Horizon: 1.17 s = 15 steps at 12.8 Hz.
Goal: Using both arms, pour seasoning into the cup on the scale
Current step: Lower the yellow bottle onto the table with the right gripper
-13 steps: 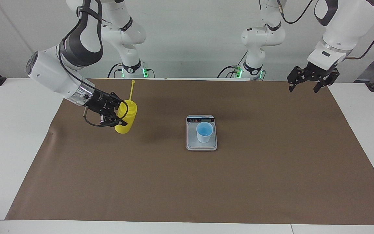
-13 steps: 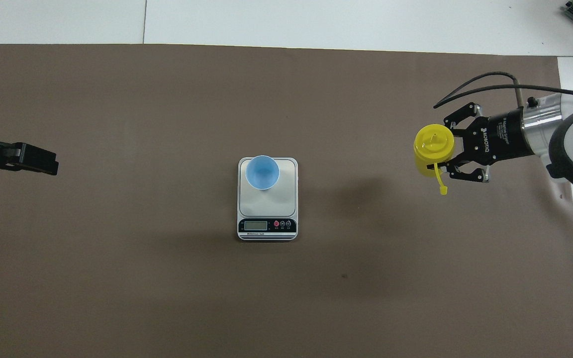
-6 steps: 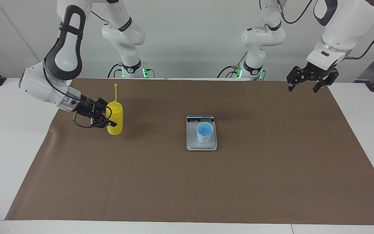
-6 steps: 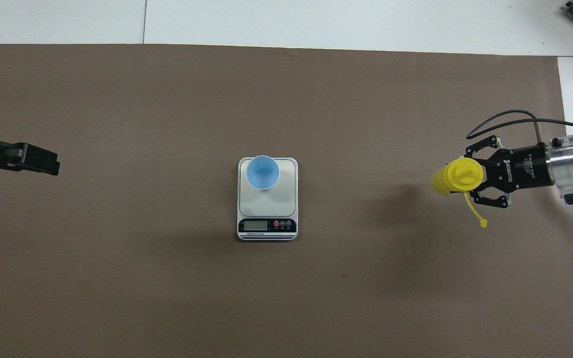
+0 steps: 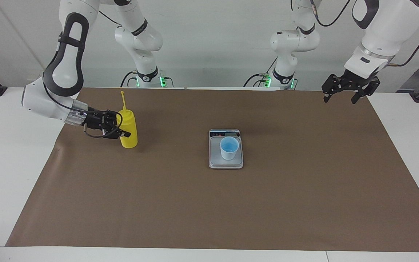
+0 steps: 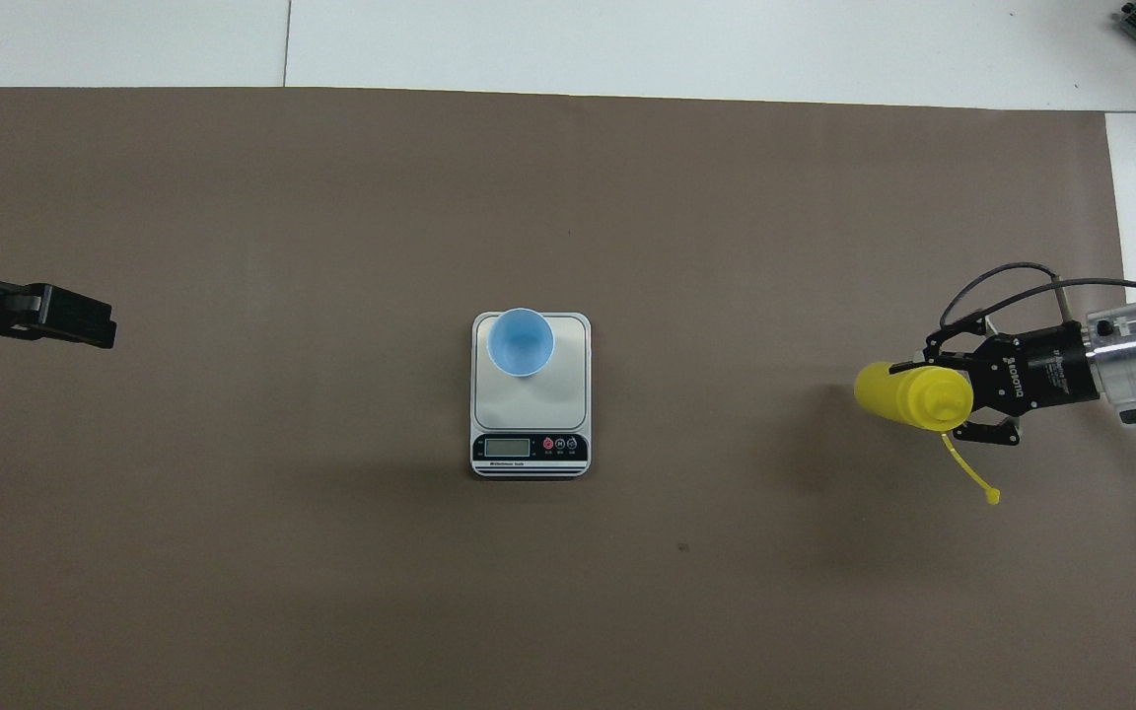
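Right gripper [image 5: 116, 129] clamped on the yellow bottle [image 5: 128, 129], which stands upright, base at or just above the brown mat [image 5: 209, 211], toward the right arm's end of the table and well apart from the scale [image 5: 226, 161]. Cup [image 5: 229, 148] sits on the scale's plate at mid-table, blue inside, contents not readable, and the nozzle points up, so judged from this the pour is not happening now. Left gripper [image 5: 347, 88] waits with fingers spread over the middle of the mat's edge at the left arm's end.
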Available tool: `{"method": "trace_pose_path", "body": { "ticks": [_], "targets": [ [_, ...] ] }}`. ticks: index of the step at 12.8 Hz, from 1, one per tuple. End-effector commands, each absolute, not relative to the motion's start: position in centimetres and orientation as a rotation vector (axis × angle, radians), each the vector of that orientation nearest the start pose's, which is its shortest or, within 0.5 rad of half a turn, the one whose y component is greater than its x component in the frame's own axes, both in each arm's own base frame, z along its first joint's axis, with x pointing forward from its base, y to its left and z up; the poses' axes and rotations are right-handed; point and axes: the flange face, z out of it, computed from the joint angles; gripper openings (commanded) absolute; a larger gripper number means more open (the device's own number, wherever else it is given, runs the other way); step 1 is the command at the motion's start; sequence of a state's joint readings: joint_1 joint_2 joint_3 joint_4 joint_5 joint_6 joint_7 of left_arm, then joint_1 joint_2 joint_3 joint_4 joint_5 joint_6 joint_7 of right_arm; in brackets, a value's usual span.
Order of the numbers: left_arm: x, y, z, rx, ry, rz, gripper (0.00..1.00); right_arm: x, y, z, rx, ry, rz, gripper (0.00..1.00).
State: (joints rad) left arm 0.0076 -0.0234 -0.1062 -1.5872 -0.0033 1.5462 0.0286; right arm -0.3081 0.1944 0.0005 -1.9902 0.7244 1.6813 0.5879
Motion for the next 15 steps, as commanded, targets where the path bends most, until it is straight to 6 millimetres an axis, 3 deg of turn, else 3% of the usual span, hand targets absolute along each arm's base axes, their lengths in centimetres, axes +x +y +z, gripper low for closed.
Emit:
{"method": "trace_pose_path", "body": {
  "ticks": [1, 3, 5, 7, 9, 15],
  "targets": [
    [53.9, -5.1, 62.7, -3.145, 0.196, 0.042, 1.00, 52.8, -13.3, 33.9, -2.089, 1.201, 0.759, 0.00],
    [53.9, -5.1, 62.7, -3.145, 0.196, 0.042, 1.00, 53.1, -14.1, 33.7, -2.151, 1.183, 0.765, 0.00],
    [53.9, -5.4, 62.7, -3.144, 0.203, 0.042, 1.00, 53.3, -13.4, 33.5, -2.172, 1.171, 0.774, 0.00],
    [53.8, -5.2, 62.8, -3.145, 0.198, 0.047, 1.00, 53.2, -13.5, 33.7, -2.176, 1.187, 0.767, 0.51],
    [53.8, -5.3, 62.7, -3.144, 0.196, 0.056, 1.00, 53.4, -13.1, 34.2, -2.186, 1.207, 0.766, 0.70],
    [53.6, -5.5, 62.5, -3.143, 0.198, 0.052, 1.00, 53.6, -13.3, 35.6, -2.221, 1.220, 0.707, 0.78]
  ]
}}
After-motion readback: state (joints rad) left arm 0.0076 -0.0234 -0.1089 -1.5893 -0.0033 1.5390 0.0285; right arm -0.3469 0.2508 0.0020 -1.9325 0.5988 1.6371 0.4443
